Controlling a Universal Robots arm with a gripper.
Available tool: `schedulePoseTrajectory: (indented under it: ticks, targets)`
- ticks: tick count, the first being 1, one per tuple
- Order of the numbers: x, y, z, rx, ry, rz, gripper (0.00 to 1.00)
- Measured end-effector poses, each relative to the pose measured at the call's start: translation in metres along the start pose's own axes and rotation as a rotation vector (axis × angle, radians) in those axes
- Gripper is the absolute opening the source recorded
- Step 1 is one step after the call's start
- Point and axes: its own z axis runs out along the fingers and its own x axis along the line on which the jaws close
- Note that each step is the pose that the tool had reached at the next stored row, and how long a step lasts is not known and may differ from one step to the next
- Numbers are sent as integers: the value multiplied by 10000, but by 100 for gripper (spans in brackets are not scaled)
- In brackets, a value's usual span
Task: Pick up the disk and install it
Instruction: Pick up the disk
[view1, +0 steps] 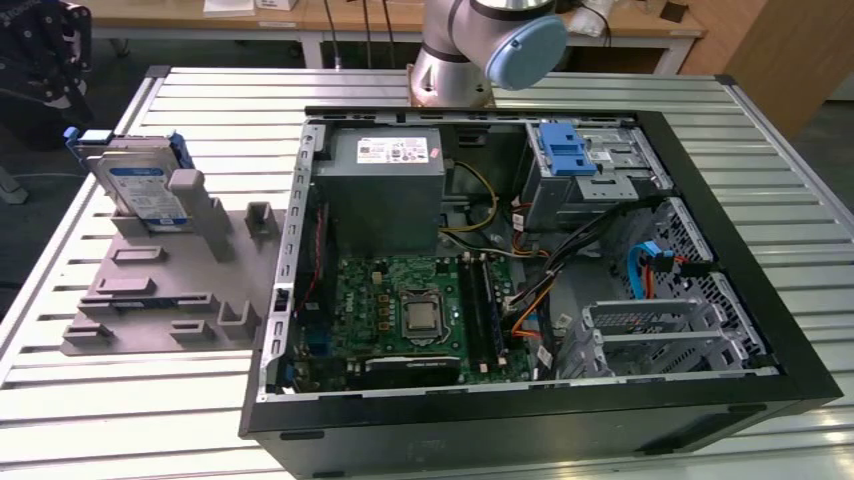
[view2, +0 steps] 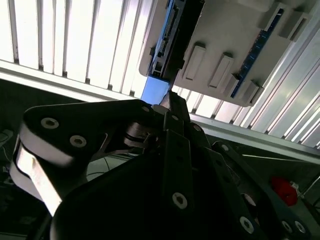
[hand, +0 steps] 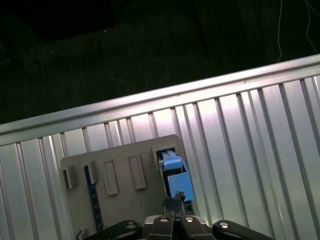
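The disk (view1: 140, 186) stands on edge in a grey holder (view1: 160, 290) at the exterior view's left, its blue carrier bracket wrapped around the silver body. In the first wrist view I look down on the disk (hand: 173, 175) edge-on in the holder (hand: 120, 200). My gripper (hand: 175, 202) hangs above it, fingers together with nothing between them. In the second wrist view the gripper (view2: 170, 97) points at the disk (view2: 167, 37), apart from it.
An open computer case (view1: 287, 260) lies on the slatted metal table (view1: 134, 420), with a motherboard (view1: 414, 310), a grey power supply (view1: 380, 180) and a drive bay with a blue latch (view1: 567, 150). The arm's base (view1: 467, 50) stands behind the case.
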Motion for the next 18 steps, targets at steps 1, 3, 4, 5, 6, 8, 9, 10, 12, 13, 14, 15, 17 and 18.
schedulePoseTrajectory:
  ticks: [1,3,4,5,6,8,9,10,12,13,14,15,17,18]
  targets:
    - [0,0,2,0,1,-1,11]
    - [0,0,16,4,0,-3,11]
    - [1,0,28,3,0,-3,17]
    - [1,-1,38,1,2,-4,17]
    - [1,-1,45,2,1,-4,23]
    - [1,-2,56,1,2,-4,35]
    - [1,-2,63,3,1,-4,35]
    - [1,-1,73,3,1,-4,41]
    - [2,0,98,19,-1,-54,47]
    - [2,-1,110,27,1,-161,53]
    - [2,-1,121,28,6,-303,53]
    - [1,-1,130,31,10,-432,59]
    - [-2,1,150,38,16,-623,59]
    - [-2,6,161,45,16,-658,59]
